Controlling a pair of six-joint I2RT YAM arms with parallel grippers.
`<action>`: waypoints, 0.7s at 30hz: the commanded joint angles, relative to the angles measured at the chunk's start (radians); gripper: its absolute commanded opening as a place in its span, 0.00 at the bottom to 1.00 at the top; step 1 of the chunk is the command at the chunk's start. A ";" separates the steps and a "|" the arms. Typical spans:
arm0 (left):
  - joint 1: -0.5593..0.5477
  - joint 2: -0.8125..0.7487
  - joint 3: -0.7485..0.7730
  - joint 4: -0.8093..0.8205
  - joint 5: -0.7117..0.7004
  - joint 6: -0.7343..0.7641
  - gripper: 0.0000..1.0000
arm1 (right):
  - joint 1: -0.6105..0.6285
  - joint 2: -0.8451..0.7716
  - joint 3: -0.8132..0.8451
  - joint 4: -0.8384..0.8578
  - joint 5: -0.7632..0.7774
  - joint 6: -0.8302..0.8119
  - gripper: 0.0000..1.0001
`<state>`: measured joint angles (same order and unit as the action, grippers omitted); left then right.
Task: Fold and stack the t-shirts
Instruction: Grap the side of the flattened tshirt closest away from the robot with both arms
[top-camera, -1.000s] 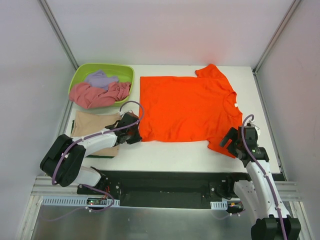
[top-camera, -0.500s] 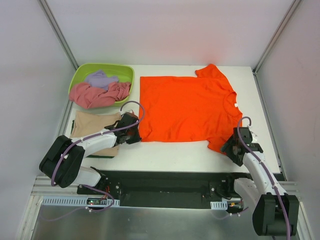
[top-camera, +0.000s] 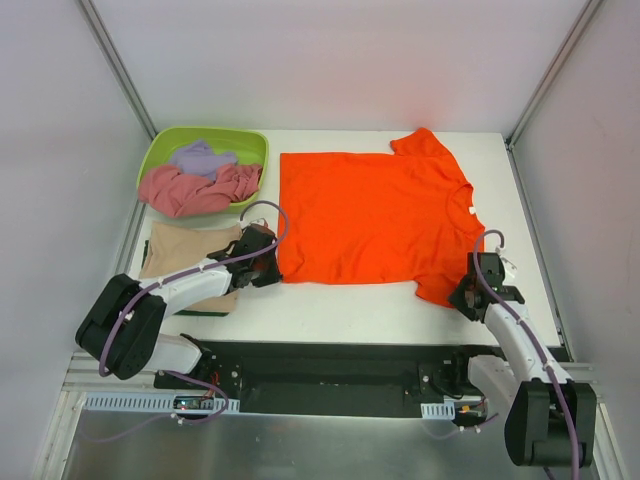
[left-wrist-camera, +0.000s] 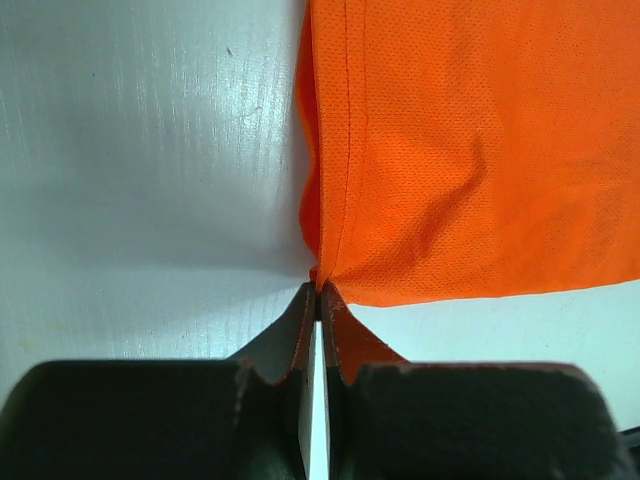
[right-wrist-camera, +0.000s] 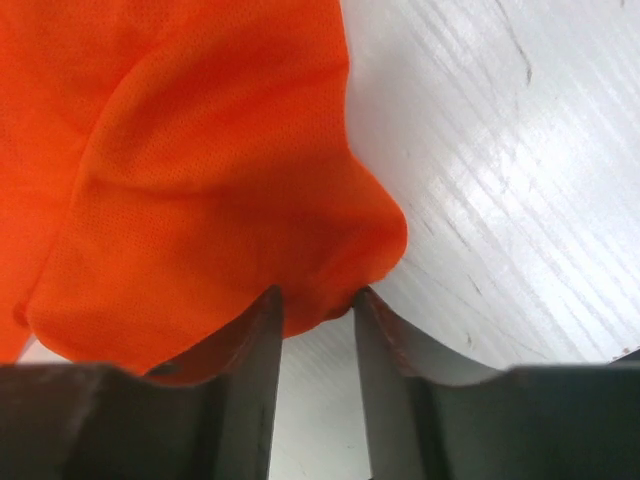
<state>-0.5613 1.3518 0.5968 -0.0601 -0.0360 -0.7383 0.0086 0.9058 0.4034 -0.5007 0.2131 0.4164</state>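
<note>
We pinch a hem corner of the orange shirt (top-camera: 370, 215) in clamped left fingers (left-wrist-camera: 306, 315) while parted right fingers (right-wrist-camera: 258, 340) straddle its sleeve (right-wrist-camera: 220, 190), readying both ends to lift for folding.

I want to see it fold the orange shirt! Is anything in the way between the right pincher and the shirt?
Nothing visible is. The right gripper has its jaws apart, with a bump of the orange shirt right at their tips. The left gripper is shut on the shirt's corner.
</note>
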 joint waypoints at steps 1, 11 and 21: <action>0.005 -0.026 -0.002 -0.017 -0.016 0.025 0.00 | -0.006 -0.025 -0.041 -0.012 -0.041 0.010 0.29; 0.005 -0.155 -0.038 -0.030 -0.024 0.011 0.00 | -0.004 -0.309 0.012 -0.122 -0.057 -0.048 0.01; 0.005 -0.382 -0.100 -0.061 0.008 -0.018 0.00 | -0.004 -0.508 0.185 -0.395 -0.132 -0.091 0.01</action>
<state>-0.5613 1.0473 0.5228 -0.0940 -0.0353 -0.7414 0.0078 0.4297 0.4995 -0.7353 0.1272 0.3538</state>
